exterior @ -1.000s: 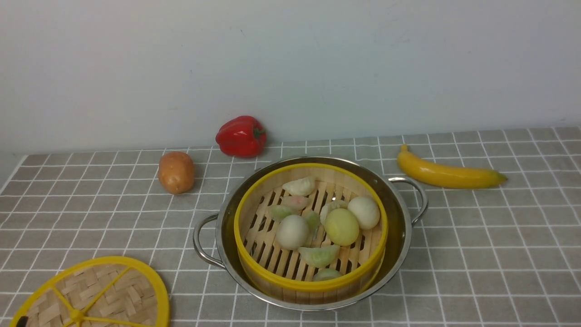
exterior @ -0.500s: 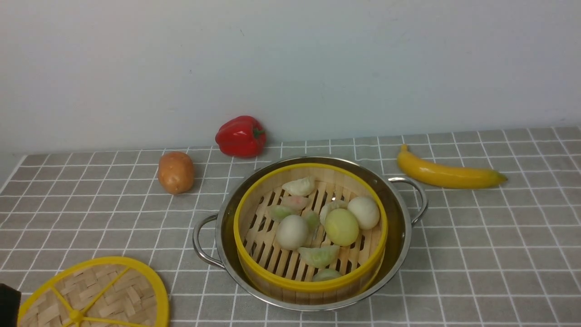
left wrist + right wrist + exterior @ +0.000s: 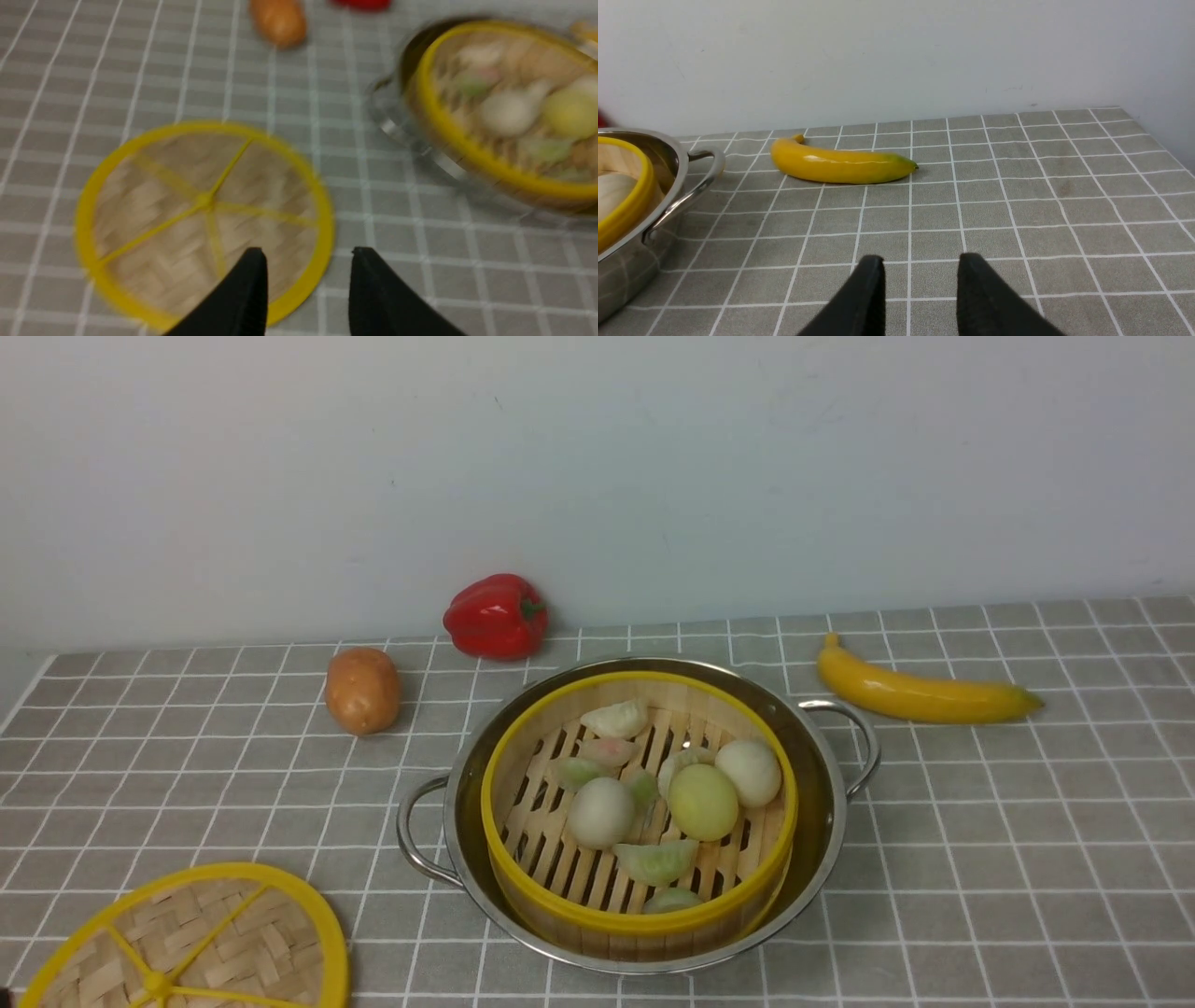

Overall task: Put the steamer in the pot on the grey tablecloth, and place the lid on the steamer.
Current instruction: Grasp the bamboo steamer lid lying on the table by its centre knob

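The steamer [image 3: 644, 922], a bamboo basket with yellow rims holding pale buns and dumplings, sits inside the shiny pot [image 3: 826, 803] on the grey tablecloth [image 3: 980, 859]. The lid [image 3: 233, 933], a woven disc with yellow spokes, lies flat on the cloth at the front left, partly cut off by the frame. Neither gripper shows in the front view. In the blurred left wrist view my left gripper [image 3: 306, 254] is open and holds nothing. One fingertip is over the lid [image 3: 205, 205], the other just past its rim. My right gripper [image 3: 920, 259] is open over bare cloth, to the right of the pot [image 3: 668, 154].
A potato [image 3: 362, 689] and a red pepper [image 3: 495, 616] lie behind the pot to the left. A banana [image 3: 920, 695] lies behind it to the right, near the pale wall. The cloth's left edge is near the lid.
A dark piece of the left arm showed at the front view's lower left edge half a second ago and has now slipped out of view. Steamer, pot and lid have not moved.
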`<state>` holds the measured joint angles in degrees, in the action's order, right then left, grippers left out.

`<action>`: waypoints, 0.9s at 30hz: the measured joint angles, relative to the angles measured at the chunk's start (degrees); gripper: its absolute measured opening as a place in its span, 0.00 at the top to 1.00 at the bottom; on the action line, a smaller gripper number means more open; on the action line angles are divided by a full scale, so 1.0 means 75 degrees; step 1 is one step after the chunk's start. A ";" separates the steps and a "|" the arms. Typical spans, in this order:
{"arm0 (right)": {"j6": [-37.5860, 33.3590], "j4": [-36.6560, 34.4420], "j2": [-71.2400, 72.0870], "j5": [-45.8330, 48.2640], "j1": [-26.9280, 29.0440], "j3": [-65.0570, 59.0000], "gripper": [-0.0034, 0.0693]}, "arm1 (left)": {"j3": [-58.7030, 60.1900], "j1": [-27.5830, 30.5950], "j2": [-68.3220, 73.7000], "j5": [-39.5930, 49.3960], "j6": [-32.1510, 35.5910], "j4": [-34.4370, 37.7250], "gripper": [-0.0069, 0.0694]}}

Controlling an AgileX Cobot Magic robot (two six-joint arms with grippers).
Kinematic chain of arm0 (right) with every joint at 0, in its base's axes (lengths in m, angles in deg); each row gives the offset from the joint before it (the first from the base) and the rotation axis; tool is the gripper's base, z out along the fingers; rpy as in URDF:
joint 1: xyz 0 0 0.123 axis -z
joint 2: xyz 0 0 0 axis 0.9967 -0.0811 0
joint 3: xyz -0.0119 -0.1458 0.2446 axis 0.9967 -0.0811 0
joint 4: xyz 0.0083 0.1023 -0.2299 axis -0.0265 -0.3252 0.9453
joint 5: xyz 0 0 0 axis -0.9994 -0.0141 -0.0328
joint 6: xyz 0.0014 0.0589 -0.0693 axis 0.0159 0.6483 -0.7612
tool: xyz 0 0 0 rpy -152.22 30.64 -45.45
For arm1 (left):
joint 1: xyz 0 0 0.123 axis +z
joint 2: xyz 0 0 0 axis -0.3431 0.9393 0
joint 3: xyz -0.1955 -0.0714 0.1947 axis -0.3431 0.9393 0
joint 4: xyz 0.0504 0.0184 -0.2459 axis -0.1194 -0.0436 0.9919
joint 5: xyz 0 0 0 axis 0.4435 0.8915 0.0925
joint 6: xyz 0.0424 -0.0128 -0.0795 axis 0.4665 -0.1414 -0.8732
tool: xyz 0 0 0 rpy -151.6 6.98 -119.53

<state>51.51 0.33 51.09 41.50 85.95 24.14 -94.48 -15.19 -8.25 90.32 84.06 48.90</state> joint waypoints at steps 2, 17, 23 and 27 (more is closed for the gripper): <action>0.0000 0.0000 0.0000 0.0000 0.0000 0.0000 0.62 | -0.0384 0.0000 0.0852 0.0317 -0.0355 -0.0843 0.59; 0.0000 -0.0007 0.0000 0.0000 0.0000 0.0000 0.62 | -0.1332 0.0000 0.6376 0.0256 -0.0496 -0.1495 0.59; 0.0000 -0.0007 0.0000 0.0000 0.0000 0.0000 0.62 | -0.1371 0.0000 0.7558 -0.0266 0.0019 -0.1156 0.59; 0.0000 -0.0007 0.0000 0.0000 0.0000 0.0000 0.62 | -0.1379 0.0000 0.7953 -0.1016 0.0203 -0.1080 0.59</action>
<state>51.51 0.28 51.09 41.50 85.95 24.14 -104.83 -15.19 51.39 82.71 85.58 40.79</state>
